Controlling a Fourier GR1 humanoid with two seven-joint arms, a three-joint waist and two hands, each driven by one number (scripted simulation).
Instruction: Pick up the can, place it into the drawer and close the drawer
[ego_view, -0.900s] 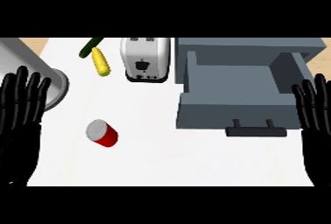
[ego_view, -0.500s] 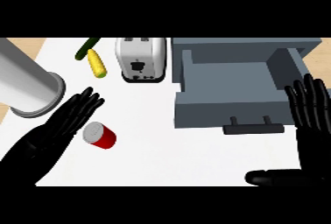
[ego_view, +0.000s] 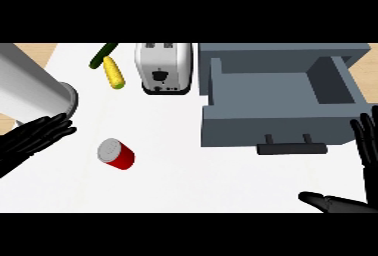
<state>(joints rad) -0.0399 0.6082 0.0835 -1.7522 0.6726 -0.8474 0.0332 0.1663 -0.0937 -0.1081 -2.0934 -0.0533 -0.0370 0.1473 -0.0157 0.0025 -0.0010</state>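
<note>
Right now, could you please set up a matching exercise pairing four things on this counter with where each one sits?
Things:
1. can
2. toaster
3. corn cob
4. drawer

Places:
A. standing upright at the back, between the corn cob and the drawer
B. pulled open at the right, handle facing the robot
C. standing upright near the left hand
D. at the back left, beside a green vegetable

Pairs: 1-C, 2-A, 3-D, 4-B
</note>
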